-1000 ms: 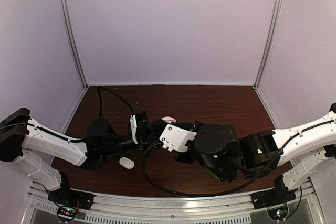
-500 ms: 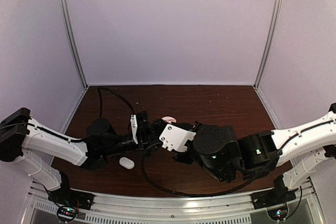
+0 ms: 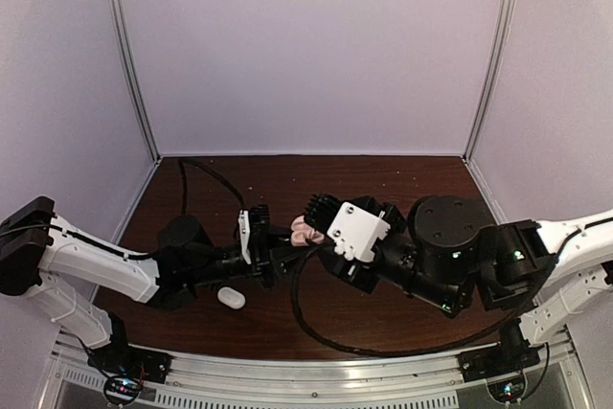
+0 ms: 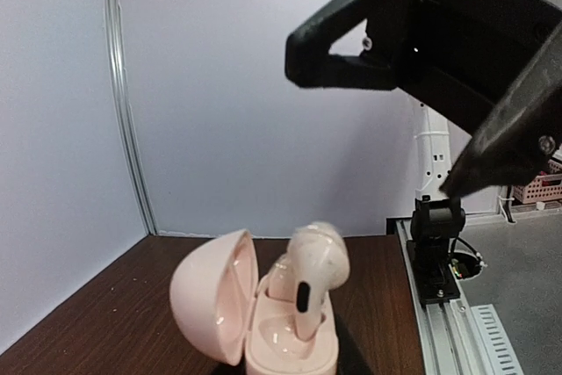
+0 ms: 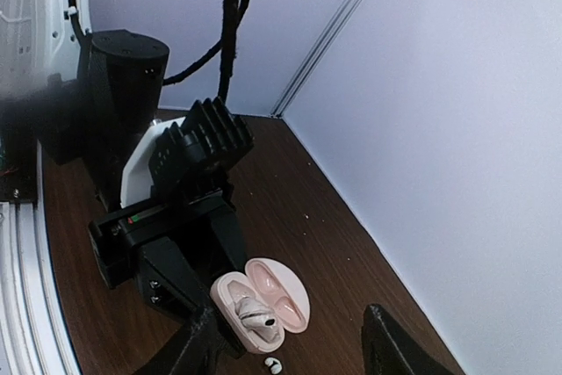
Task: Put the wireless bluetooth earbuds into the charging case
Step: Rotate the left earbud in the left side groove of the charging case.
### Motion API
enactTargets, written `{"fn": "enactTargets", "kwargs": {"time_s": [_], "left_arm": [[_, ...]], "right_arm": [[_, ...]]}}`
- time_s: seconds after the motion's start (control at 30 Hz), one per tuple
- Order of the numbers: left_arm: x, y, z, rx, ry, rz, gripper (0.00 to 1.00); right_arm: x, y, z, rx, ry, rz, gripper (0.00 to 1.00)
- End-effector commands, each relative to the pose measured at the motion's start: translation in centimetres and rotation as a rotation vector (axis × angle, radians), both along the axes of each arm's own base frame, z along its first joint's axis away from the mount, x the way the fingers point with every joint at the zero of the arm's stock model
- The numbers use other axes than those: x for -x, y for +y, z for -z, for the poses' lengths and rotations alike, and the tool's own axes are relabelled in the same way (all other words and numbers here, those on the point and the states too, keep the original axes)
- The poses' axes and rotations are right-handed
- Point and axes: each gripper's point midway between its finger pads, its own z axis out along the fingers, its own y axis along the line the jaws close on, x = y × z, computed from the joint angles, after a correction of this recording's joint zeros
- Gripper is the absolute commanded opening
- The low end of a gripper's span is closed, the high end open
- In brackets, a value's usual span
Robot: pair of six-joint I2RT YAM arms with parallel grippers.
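Left wrist view: one earbud point(image 4: 312, 278) is stood in the open case point(image 4: 215, 305), which is pinched by left fingers point(image 5: 176, 278); right fingers point(image 4: 351, 50) are spread. Second earbud point(image 5: 272, 364), on desk point(image 5: 299, 217), is yet to be inserted.

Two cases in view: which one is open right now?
The pink case, its lid swung back and an earbud standing in its base. The white oval case, lying apart from it, is shut.

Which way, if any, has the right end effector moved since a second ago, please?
Yes: the right end effector shifted rightward and back, away from the white oval plastic case.
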Motion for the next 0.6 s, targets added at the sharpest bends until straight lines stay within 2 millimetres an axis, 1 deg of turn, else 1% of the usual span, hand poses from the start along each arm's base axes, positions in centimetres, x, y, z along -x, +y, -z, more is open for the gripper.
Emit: {"fn": "enactTargets", "kwargs": {"time_s": [0.0, 0.1, 0.17, 0.33, 0.43, 0.57], "left_arm": [[1.4, 0.3, -1.7, 0.034, -0.037, 0.082, 0.0], [2.7, 0.1, -1.4, 0.006, -0.043, 0.162, 0.0], [3.5, -0.1, -1.2, -0.013, -0.042, 0.222, 0.0], [5.4, -0.6, -1.0, -0.041, -0.037, 0.357, 0.0], [5.8, -0.9, -0.9, -0.049, -0.029, 0.392, 0.0], [6.0, -1.1, -0.9, -0.052, -0.025, 0.414, 0.0]], "right_arm": [[2.3, -0.8, -1.9, -0.063, 0.061, -0.156, 0.61], [2.5, -1.6, -2.1, -0.044, 0.097, -0.2, 0.7], [2.7, -1.8, -1.9, -0.026, 0.139, -0.236, 0.73], [3.4, -1.4, -0.4, 0.043, 0.236, -0.31, 0.73], [3.8, -1.1, 0.0, 0.066, 0.255, -0.332, 0.73], [3.7, -1.1, 0.9, 0.104, 0.259, -0.322, 0.72]]}}
